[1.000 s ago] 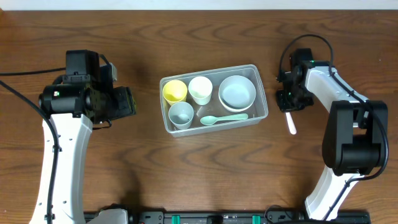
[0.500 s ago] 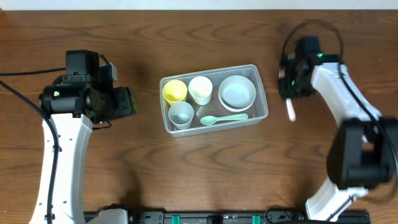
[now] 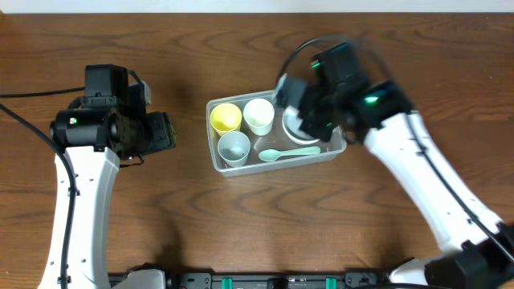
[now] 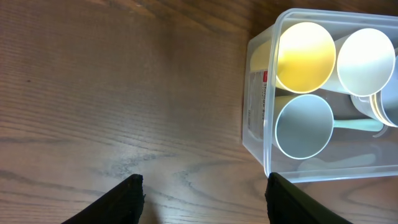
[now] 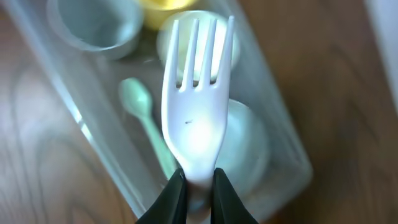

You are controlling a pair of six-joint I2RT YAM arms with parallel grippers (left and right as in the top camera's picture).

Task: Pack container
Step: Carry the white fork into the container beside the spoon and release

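White plastic fork (image 5: 196,121), pinched by its handle in the right gripper (image 5: 198,186), we find poised over the container (image 4: 256,124), presumably for dropping in; the left gripper (image 4: 204,193) near it gapes empty.

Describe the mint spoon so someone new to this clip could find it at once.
Find the clear container at the middle of the table. Along its long wall nearest the arms' bases, right of the grey-blue cup, lies the spoon. It is the only long, flat piece inside; everything else there is round.
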